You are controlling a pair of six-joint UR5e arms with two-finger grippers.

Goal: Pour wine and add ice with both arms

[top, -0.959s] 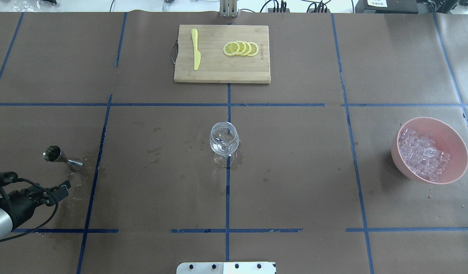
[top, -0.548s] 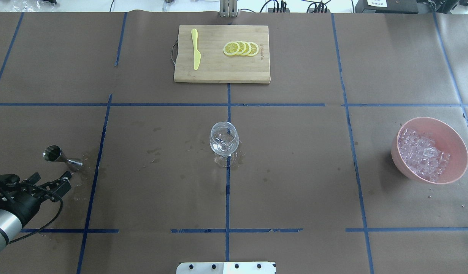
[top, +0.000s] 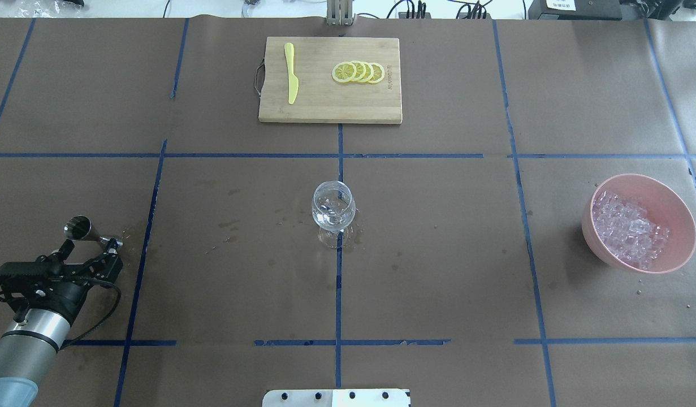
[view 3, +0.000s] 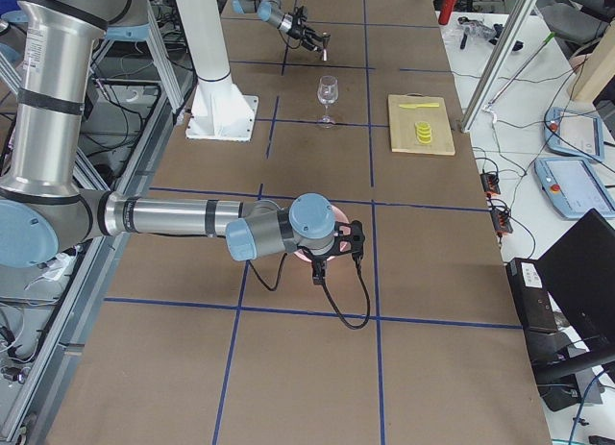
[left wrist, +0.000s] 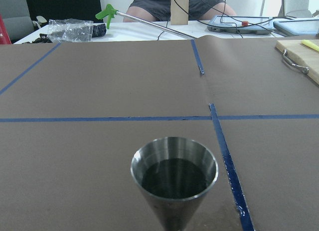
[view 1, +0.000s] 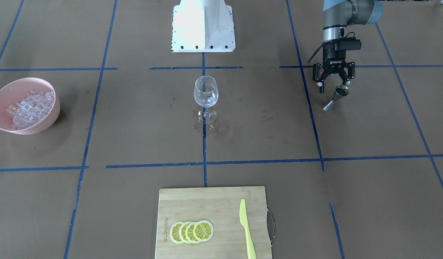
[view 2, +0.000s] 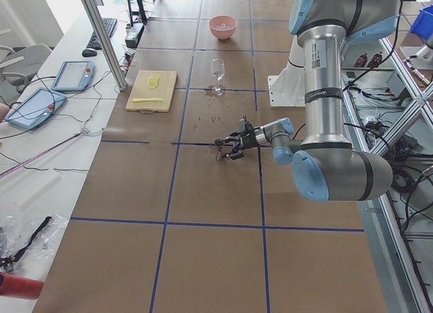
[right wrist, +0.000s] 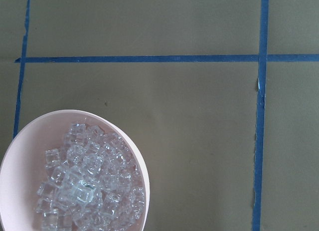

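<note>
Front view: you see the left end effector with fingers apart either side of the jigger, and the wine glass well apart. Left wrist: wine sits dark in the jigger. Right side view: right end effector over the bowl, grip open. Right wrist: ice heaped in the pink bowl.

My left gripper is low, jaws spread, with the jigger right at the tips, so it's tight there. From the jigger to the wine glass at mid-table is bare brown paper with wet spots, an open lane. The glass is tall and stands alone. The white base is behind it on my side. The cutting board with knife and lemon slices lies well beyond it, off the lane. Glass to pink bowl is bare paper again. My right gripper hangs over the bowl with heaped ice under it; jaws are open.
</note>
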